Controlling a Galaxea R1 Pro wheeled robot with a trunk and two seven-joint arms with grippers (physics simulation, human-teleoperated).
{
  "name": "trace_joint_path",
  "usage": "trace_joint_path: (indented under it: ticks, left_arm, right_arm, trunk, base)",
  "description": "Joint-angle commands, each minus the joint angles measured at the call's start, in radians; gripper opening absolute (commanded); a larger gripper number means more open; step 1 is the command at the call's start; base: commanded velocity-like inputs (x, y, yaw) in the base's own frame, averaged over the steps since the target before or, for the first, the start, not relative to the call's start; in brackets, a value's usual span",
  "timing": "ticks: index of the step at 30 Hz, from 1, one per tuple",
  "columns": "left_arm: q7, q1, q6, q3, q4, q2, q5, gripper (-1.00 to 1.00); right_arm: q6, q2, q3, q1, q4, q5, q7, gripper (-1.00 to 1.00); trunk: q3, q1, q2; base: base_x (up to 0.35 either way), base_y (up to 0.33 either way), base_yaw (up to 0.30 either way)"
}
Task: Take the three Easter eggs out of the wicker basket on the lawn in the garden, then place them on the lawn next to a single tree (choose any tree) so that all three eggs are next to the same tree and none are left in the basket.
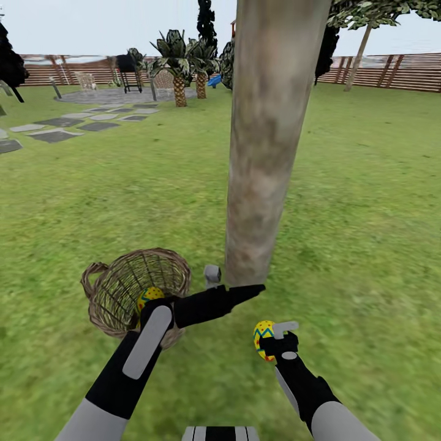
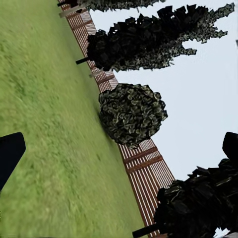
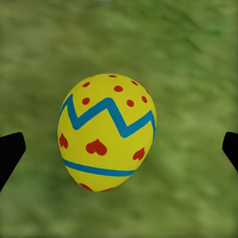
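In the head view we are working the right gripper (image 1: 274, 338) beside an egg (image 1: 264, 339) on the lawn (image 1: 367, 245) near the tree (image 1: 269, 153), another egg (image 1: 149, 297) waiting in the wicker basket (image 1: 122, 288); in the left wrist view we are seeing the left gripper's (image 2: 119, 153) fingers spread over nothing; in the right wrist view we are seeing fingers spread wide of the egg (image 3: 106, 132), so we are judging a straight, slow retreat best.

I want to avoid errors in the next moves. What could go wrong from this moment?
The right gripper stands open around an egg on the lawn; if bumped, the egg may roll away from the tree. The left arm lies over the wicker basket, so moving it could knock the basket and the egg inside.
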Motion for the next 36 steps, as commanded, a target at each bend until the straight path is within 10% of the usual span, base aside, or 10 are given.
trace_joint_path:
  ticks: [1, 8, 36]
  left_arm:
    - [-0.006, 0.000, 0.005, 0.001, -0.003, 0.001, 0.001, 1.00]
    - [-0.104, 0.003, 0.004, 0.003, -0.002, 0.007, 0.001, 1.00]
    - [-0.105, 0.011, 0.004, 0.005, 0.004, 0.005, 0.001, 1.00]
  right_arm:
    - [0.010, 0.000, 0.004, 0.000, -0.002, 0.010, -0.006, 1.00]
    - [0.012, 0.004, 0.004, 0.000, -0.060, 0.010, -0.007, 1.00]
    - [0.013, 0.004, 0.004, 0.001, -0.063, 0.009, -0.008, 1.00]
  trunk:
    - [-0.001, 0.000, 0.000]
    - [0.000, 0.000, 0.000]
    - [0.001, 0.000, 0.000]
  base:
    - [0.000, 0.000, 0.000]
    - [0.000, 0.000, 0.083]
    - [-0.124, 0.092, 0.005]
